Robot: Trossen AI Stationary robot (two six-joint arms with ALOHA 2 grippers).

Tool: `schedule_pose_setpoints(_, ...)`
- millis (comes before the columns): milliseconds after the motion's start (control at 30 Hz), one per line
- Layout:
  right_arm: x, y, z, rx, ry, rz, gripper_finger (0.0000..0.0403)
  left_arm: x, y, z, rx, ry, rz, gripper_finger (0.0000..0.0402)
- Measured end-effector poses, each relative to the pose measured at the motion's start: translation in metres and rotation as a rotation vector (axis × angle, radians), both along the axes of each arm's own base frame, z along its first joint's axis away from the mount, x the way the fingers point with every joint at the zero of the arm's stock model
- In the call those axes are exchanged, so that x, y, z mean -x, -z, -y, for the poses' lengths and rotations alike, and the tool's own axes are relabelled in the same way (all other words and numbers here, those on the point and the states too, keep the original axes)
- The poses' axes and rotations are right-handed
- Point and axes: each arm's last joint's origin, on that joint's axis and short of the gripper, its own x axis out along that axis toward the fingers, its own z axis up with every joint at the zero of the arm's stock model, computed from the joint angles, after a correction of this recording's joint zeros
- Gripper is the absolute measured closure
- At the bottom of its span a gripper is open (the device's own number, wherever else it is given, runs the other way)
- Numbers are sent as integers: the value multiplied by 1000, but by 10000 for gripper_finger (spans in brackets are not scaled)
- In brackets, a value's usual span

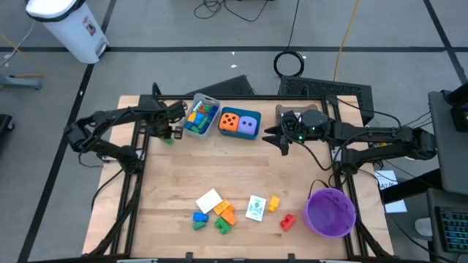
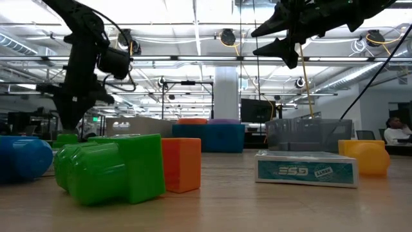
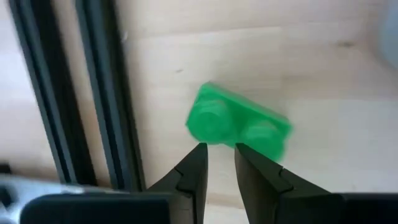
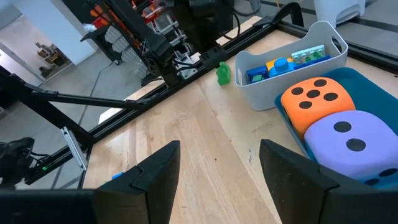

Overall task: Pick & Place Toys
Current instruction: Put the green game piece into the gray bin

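Lying flat on the wooden table [image 1: 183, 168] near its far left corner: a green brick [image 3: 239, 124], two studs facing up, long axis running crosswise to the left gripper's [image 3: 219, 152] reach. Just beside it, the black table frame rail [image 3: 99, 93]; on the other side, near but apart, the grey tray [image 1: 201, 117] heaped with coloured bricks. Next along the far edge, a teal tray [image 1: 240, 124] holding the orange die [image 1: 229, 122] and the purple die [image 1: 249, 124].

Left gripper directly above the green brick, fingers nearly together with a narrow gap, tips at the brick's near edge, gripping nothing. Right gripper [image 4: 219, 158] raised over the far middle of the table, fingers spread apart and empty, facing the trays.

Along the near edge: scattered bricks, two white cards [image 1: 209, 201], a purple bowl [image 1: 330, 212].
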Motion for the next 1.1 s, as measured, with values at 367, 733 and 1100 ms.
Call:
schedule_pose_setpoints(367,0,0,0,19,-3,0,190,-16,-39,-7,64,545,230,311)
schedule_pose_setpoints(733,0,0,0,16,0,0,191,-18,-60,-1,177,1433,139,311)
schedule_pose_setpoints(1100,1,-1,4,9,132,2,191,-13,-42,5,285,1769,91,303)
